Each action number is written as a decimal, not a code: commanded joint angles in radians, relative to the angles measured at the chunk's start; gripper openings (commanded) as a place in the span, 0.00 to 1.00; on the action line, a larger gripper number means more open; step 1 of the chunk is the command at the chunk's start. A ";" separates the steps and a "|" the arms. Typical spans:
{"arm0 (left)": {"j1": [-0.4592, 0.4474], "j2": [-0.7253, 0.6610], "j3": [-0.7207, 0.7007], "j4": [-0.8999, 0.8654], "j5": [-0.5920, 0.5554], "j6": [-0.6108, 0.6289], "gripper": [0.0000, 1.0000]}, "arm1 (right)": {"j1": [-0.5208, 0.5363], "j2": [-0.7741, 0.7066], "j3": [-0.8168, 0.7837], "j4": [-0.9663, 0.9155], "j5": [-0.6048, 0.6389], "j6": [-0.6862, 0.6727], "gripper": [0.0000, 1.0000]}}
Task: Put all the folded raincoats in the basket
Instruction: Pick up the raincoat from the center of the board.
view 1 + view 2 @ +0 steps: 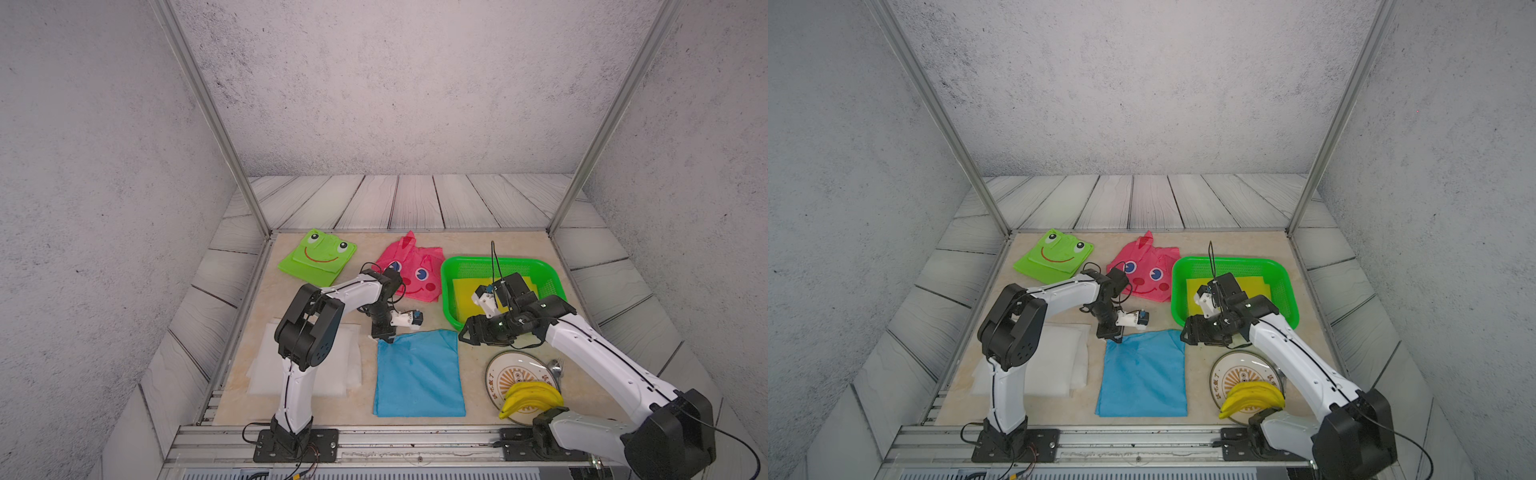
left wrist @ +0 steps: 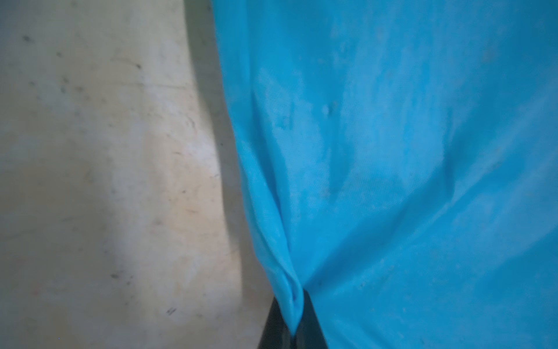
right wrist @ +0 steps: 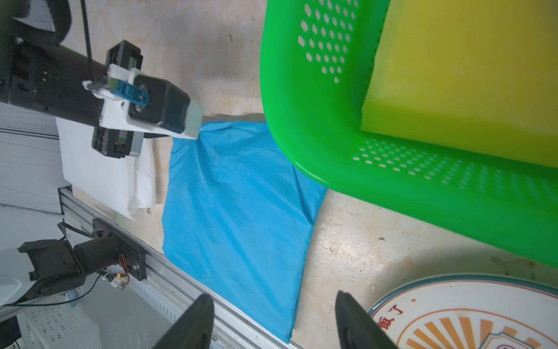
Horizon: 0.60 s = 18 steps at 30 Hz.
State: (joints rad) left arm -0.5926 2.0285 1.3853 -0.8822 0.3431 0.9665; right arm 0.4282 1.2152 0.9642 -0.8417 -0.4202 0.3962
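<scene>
Where left tool (image 1: 384, 337) meets cloth: jaws closed on far-left corner of blue raincoat (image 1: 419, 374). Left wrist view shows a pucker of blue fabric pinched betw. black fingers (image 2: 311, 329).

- Blue raincoat: folded rect., flat on bench (image 1: 474, 374) apart from the pinched corner. Front-centre, outside basket.
- Right tool (image 3: 274, 298): jaws wide, holding nothing. Hangs over bench just off basket's near-left corner, above raincoat's far-right corner.
- Basket (image 1: 448, 291): bright green, perforated sides, right rear of bench. Near-left corner close to raincoat's far-right corner; contact can't be told.
- Yellow pack (image 1: 463, 295): flat inside basket, partly hidden by right arm.
- Plate (image 1: 511, 370): round, printed, front right, just right of raincoat, not touching.
- Bananas (image 1: 532, 397): yellow bunch on plate's near edge.
- White pack (image 1: 345, 365): folded, front left, beside raincoat, partly under left arm.
- Frog coat (image 1: 318, 257): green, far left.
- Pink coat (image 1: 415, 270): far centre, betw. frog coat & basket.
</scene>
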 commanded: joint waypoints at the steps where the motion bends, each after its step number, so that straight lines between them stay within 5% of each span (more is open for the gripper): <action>1: 0.018 -0.046 -0.067 -0.037 -0.023 0.054 0.00 | 0.004 0.035 0.022 -0.016 -0.061 -0.073 0.68; 6: 0.052 -0.241 -0.193 -0.029 0.098 0.234 0.00 | 0.004 0.124 0.079 -0.105 -0.113 -0.248 0.70; 14: 0.067 -0.478 -0.471 0.292 0.156 0.302 0.00 | 0.038 0.139 -0.080 0.166 -0.133 -0.108 0.73; 18: 0.068 -0.519 -0.535 0.418 0.160 0.296 0.00 | 0.087 0.100 -0.070 0.227 -0.069 -0.192 0.74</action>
State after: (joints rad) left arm -0.5301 1.5345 0.8787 -0.6037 0.4637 1.2377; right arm 0.4889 1.3670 0.8684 -0.7059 -0.5289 0.2501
